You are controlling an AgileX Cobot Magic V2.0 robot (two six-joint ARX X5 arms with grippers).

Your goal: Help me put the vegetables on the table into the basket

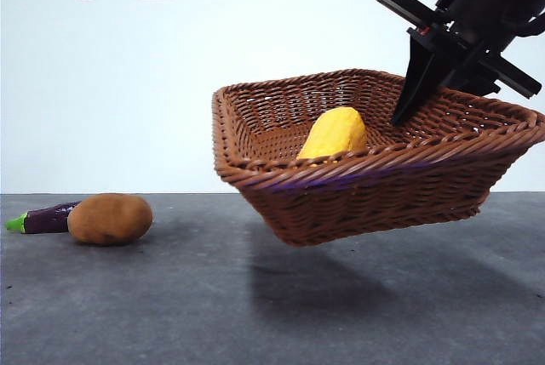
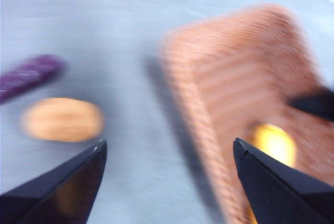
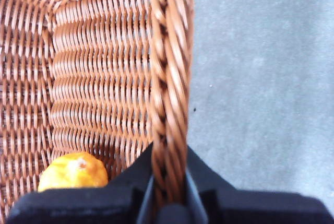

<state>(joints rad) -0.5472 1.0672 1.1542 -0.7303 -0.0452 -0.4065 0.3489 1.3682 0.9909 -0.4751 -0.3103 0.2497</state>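
Right claw pinches the braided wicker basket rim; the bumpy corn lies inside.

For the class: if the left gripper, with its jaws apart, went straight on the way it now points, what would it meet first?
Probably bare table: the left gripper aims between the potato and the basket. The blur leaves depth uncertain.

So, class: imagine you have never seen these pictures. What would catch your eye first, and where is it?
The basket hangs tilted above the table, casting a shadow beneath, with the right gripper clamped on its braided rim at the far side. Inside lies the yellow corn cob. On the table, well away to one side, the brown potato lies beside the purple eggplant, while the left gripper hangs open above them.
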